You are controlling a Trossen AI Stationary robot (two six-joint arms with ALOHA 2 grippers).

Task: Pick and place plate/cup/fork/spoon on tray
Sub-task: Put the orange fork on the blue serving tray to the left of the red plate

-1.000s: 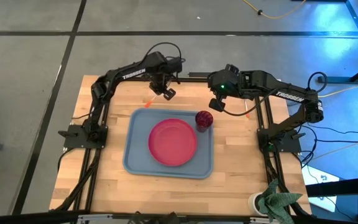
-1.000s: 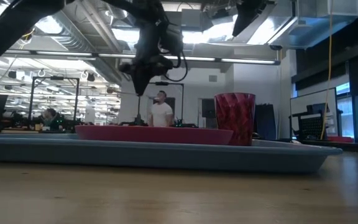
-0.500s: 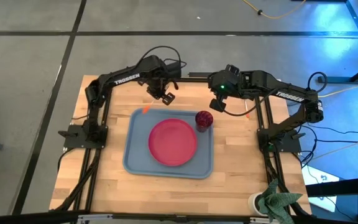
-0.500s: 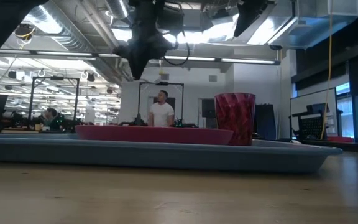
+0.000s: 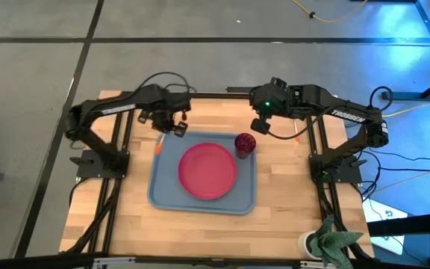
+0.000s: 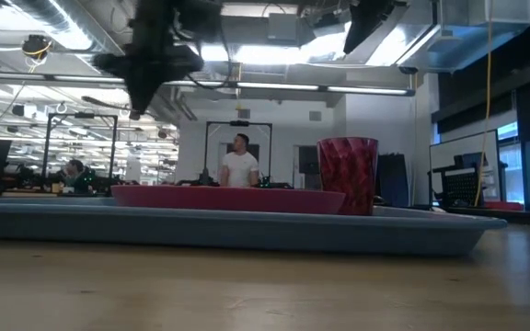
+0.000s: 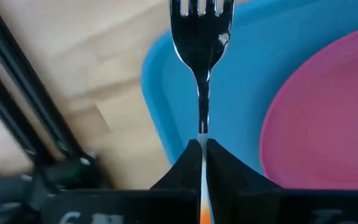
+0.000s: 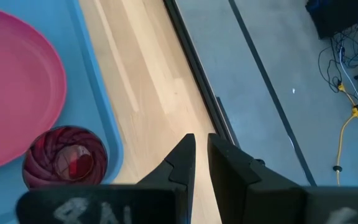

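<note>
Left wrist view: fork [image 7: 202, 37] clamped between fingers [image 7: 185, 163], apparently above tray [image 7: 166, 118] corner.

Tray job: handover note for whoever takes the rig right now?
Left gripper: shut on the fork, held above the tray's far-left corner.
Right gripper: narrow gap between the fingers, nothing held, raised past the tray's far-right corner.
Done: plate on the tray, cup upright at its far-right corner.
Left: set the fork down on the tray; spoon partly in view on the table right of the tray, pick up and place it.
</note>
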